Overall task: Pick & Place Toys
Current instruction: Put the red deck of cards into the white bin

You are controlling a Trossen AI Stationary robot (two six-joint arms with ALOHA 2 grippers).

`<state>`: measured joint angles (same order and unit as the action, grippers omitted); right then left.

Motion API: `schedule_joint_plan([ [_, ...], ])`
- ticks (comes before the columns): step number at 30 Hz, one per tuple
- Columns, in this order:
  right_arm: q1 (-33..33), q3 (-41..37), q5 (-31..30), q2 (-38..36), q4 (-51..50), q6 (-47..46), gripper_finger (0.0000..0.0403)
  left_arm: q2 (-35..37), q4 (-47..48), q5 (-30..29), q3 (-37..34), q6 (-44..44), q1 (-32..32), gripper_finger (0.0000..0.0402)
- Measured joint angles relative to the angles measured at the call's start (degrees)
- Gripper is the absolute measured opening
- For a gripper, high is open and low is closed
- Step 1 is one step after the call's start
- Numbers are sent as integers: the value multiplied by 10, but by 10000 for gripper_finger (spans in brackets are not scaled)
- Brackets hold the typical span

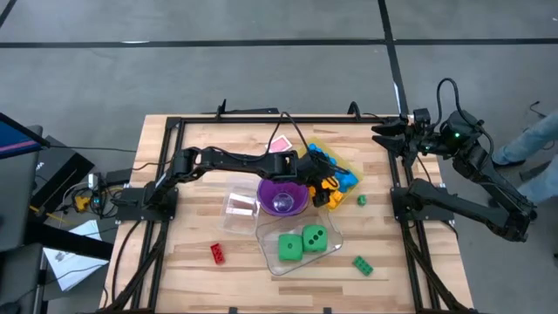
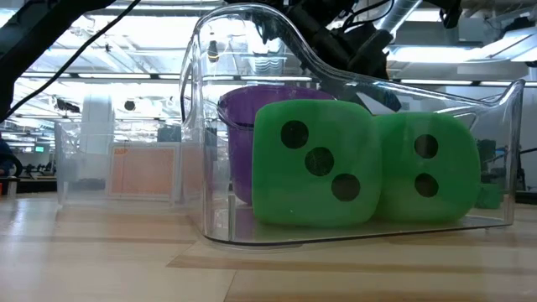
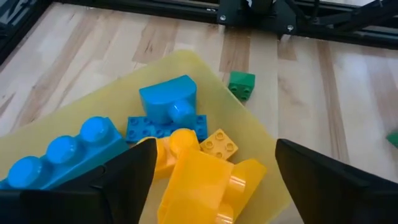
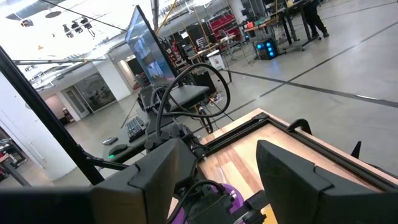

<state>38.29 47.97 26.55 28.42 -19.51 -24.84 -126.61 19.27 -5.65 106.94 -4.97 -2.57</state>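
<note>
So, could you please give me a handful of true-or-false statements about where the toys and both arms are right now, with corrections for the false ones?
1. Two green dice sit inside a clear tub. True.
2. The left gripper is clamped on a green brick. False: its fingers are open above the blue and yellow bricks on the yellow tray.
3. A red brick lies loose on the table. True.
4. The purple cup lies tipped over on the floor. False: it stands on the table beside the dice tub.
5. The right gripper is raised at the table's far right corner, away from the toys. True.
</note>
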Motion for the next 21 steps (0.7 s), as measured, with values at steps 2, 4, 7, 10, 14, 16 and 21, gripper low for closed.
schedule_joint_plan([
  [2,0,0,0,0,0,0,209,0,-1,0,0,0,0,330],
  [4,0,0,0,0,0,0,209,0,-5,0,0,0,0,333],
  [7,0,0,0,0,0,0,209,5,-14,0,-1,0,-1,333],
  [10,0,0,0,0,0,0,209,20,-39,-1,0,1,-3,333],
  [14,1,0,0,0,0,0,209,55,-65,-7,0,4,-11,332],
  [16,1,0,0,0,0,0,209,76,-63,-24,0,31,-17,332],
  [21,1,0,0,0,0,0,209,142,-63,-77,1,108,-38,332],
])
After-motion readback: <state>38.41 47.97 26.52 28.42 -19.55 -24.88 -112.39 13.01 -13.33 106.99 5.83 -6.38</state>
